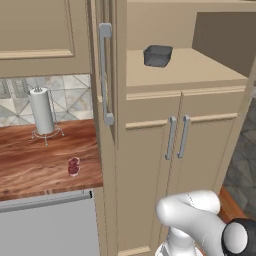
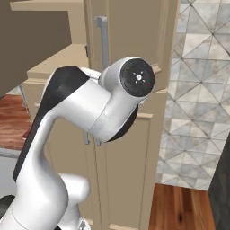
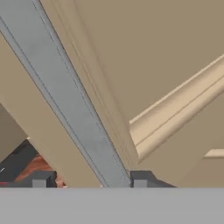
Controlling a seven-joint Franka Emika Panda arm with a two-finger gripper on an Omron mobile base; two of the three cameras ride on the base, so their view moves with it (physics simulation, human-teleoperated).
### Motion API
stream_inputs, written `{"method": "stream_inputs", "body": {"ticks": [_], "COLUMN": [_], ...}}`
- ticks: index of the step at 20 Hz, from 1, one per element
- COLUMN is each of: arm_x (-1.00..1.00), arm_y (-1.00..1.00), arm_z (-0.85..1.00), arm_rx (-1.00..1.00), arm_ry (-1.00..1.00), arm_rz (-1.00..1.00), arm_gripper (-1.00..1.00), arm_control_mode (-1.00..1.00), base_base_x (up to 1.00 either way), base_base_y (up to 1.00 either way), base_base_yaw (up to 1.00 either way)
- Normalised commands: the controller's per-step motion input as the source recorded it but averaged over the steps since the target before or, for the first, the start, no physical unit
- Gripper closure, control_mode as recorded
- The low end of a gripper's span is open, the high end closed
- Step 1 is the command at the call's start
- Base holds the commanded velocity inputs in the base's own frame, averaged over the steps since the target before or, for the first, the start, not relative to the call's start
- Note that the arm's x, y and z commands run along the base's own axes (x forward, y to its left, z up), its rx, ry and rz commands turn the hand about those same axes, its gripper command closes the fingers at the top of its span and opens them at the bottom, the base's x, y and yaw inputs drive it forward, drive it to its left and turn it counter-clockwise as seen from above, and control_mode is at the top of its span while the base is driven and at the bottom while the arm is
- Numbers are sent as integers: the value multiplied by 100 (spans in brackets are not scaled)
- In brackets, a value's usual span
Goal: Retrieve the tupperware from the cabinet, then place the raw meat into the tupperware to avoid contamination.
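On the far left of the left base view, a paper towel roll (image 1: 41, 111) is standing on the wooden counter (image 1: 30, 165), and the raw meat (image 1: 73, 166) is lying further forward on that counter near its right end, untouched. Just to the right, the cabinet (image 1: 150, 150) is standing with its upper left door (image 1: 106, 75) swung open edge-on, so the shelf (image 1: 195, 67) is showing, and the tupperware (image 1: 158, 55) is sitting on that shelf toward the left, still inside. The lower doors are staying closed. The arm is bending across the right base view in front of the cabinet. In the hand view, the gripper (image 3: 89, 183) is sitting with its two tips spread apart on either side of a long grey bar handle (image 3: 65, 96), which is running between them; whether the tips are pressing on the bar cannot be told, but they are looking apart rather than clamped. Judging from this, the door-opening part is largely done and the robot is still busy at a handle. Reaching in for the tupperware, bringing it to the counter, and putting the raw meat into it are all left to do.
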Motion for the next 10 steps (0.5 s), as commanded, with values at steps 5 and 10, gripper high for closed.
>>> {"method": "stream_inputs", "body": {"ticks": [5,10], "arm_x": [-47,-31], "arm_y": [-62,-34], "arm_z": [0,0], "arm_rx": [12,9], "arm_ry": [0,0], "arm_rz": [9,8], "arm_gripper": [100,-100], "arm_control_mode": [-100,-100], "base_base_x": [0,0], "base_base_y": [0,0], "base_base_yaw": [0,0]}}
